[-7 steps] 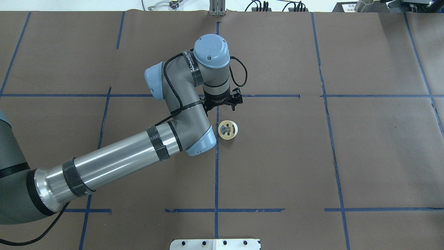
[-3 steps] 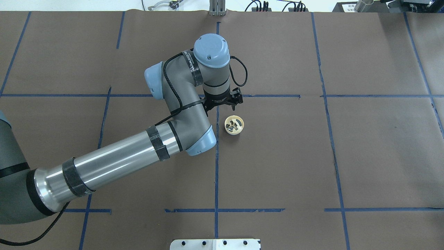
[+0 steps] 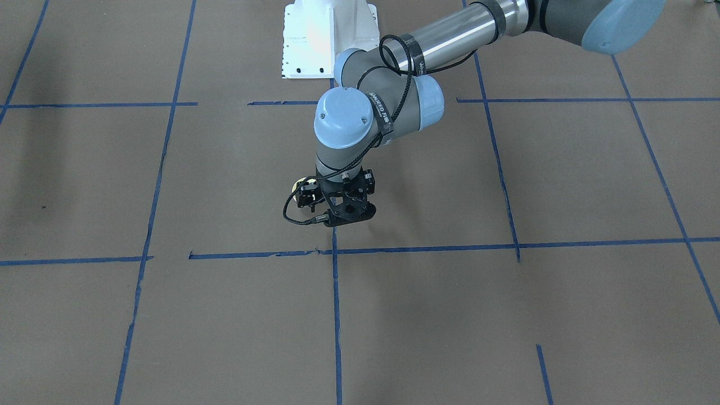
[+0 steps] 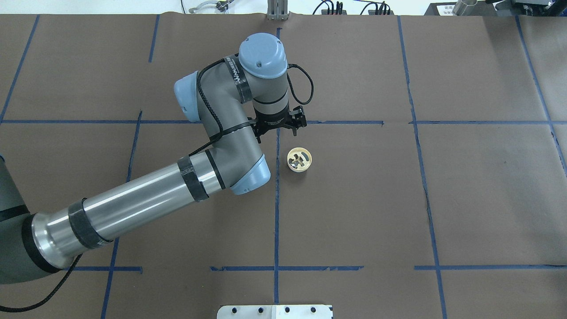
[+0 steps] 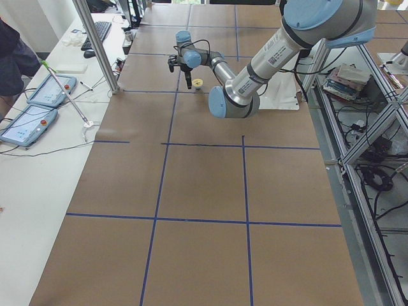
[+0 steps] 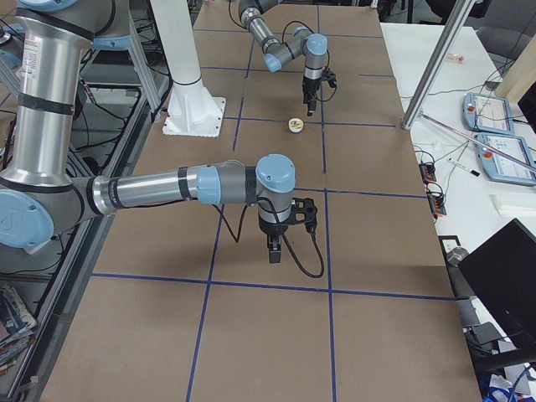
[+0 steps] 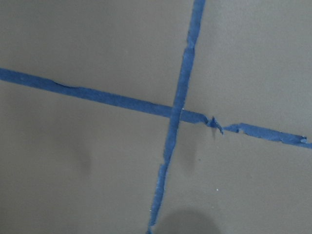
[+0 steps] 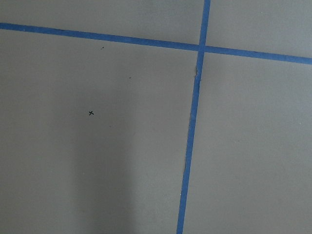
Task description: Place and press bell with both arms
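I see the bell (image 4: 299, 160) lying underside up, works showing, apart from my left gripper (image 3: 343, 212). The right gripper (image 6: 273, 251) hangs well apart. I cannot tell either one's grip.

Blue tape grid (image 4: 345, 122), brown paper (image 4: 487, 199)

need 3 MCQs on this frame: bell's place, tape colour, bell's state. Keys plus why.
1. In the overhead view, the bell lies:
A) left of the centre tape line
B) just right of it
C) at the far-right edge

2. The tape grid is:
A) blue
B) red
C) yellow

3. Relative to the left gripper, the bell is:
A) clamped in it
B) lifted with it
C) loose on the table, apart from it

Key: B, it sits beside the line's right side; A, every line is blue; C, a gap shows between them.
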Controlling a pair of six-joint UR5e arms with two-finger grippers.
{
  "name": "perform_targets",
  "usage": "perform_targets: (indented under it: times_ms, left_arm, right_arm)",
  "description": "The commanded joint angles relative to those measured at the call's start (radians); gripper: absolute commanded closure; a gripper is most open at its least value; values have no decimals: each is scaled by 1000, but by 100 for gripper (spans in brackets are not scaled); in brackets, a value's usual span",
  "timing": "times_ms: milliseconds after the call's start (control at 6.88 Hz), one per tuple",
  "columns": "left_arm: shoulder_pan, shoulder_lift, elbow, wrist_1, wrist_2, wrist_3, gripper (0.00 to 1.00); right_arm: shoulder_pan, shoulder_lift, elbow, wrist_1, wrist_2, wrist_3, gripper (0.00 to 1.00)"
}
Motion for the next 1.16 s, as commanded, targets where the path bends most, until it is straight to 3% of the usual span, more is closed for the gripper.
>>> perform_targets:
  times_ms: [0,582,1018]
  left_arm:
    - [-80,177,-283,180,-3,255,0]
    - [-247,559,-677,179,-49,500,0]
    - [-253,543,-745,135,-40,537,0]
  right_arm:
    - [0,0,-1,0,0,0,0]
    - [0,0,-4,-1,3,2,0]
    - [0,0,-1,0,1,2,0]
